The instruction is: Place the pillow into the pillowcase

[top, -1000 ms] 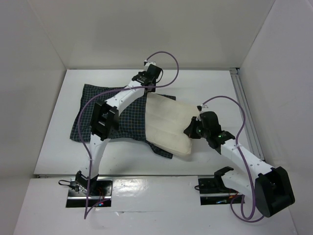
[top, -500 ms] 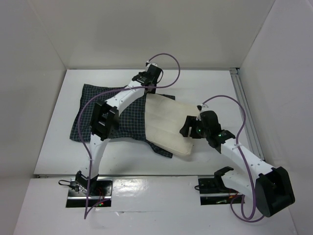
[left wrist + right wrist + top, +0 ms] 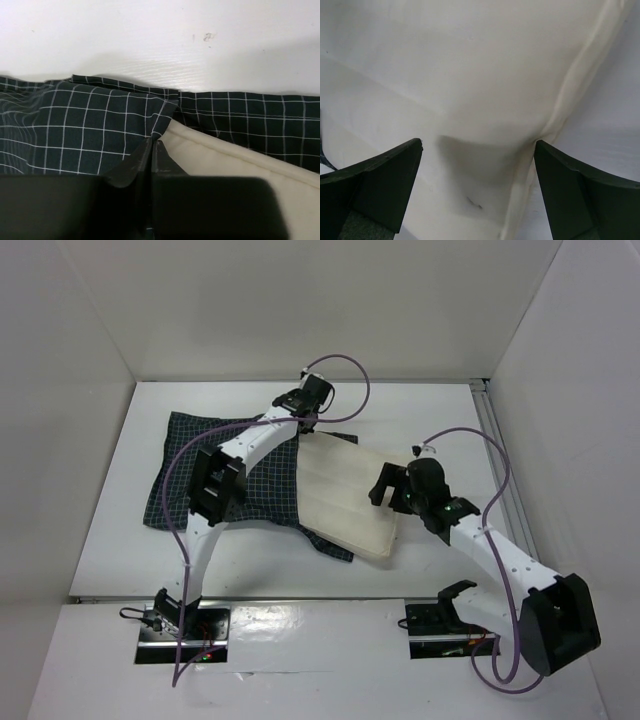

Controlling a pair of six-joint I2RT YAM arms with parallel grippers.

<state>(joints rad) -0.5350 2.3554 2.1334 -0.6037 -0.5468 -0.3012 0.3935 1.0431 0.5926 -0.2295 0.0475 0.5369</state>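
Note:
The cream pillow [image 3: 345,500] lies mid-table with its left part tucked into the dark checked pillowcase [image 3: 250,470], which spreads out to the left. At the far edge of the pillowcase's mouth, my left gripper [image 3: 305,420] is shut. In the left wrist view its fingertips [image 3: 151,143] pinch the pillowcase [image 3: 75,115] hem right beside the pillow's [image 3: 240,160] corner. My right gripper [image 3: 385,485] hovers open over the pillow's right end. In the right wrist view its fingers [image 3: 395,170] stand wide apart above the pillow [image 3: 470,75], with the seam of its right edge between them.
The white table [image 3: 420,410] is boxed in by white walls at the back and both sides. A metal rail [image 3: 497,465] runs along the right edge. Purple cables [image 3: 345,365] loop over both arms. A flap of pillowcase [image 3: 330,548] pokes out under the pillow's near edge.
My right gripper has opened, let go of the pillow's right end and moved slightly toward the back. The left gripper has closed on the pillowcase hem.

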